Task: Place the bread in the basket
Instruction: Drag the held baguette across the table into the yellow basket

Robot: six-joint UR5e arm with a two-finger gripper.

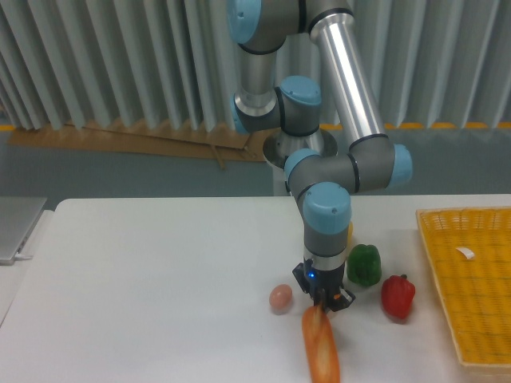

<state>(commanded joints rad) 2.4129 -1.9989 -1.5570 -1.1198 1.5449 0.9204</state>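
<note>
The bread (321, 349) is a long orange-golden baguette near the table's front edge, running toward the camera, its lower end cut off by the frame. My gripper (322, 306) points straight down and is shut on the bread's far end. The basket (473, 281) is a flat yellow woven tray at the right edge of the table, with a small white tag (465, 254) inside. It lies well to the right of the gripper.
A pinkish egg-shaped ball (280, 298) lies just left of the gripper. A green pepper (364, 265) and a red pepper (398, 297) stand between the gripper and the basket. A yellow pepper (346, 234) is partly hidden behind the arm. A grey object (16, 227) sits at far left.
</note>
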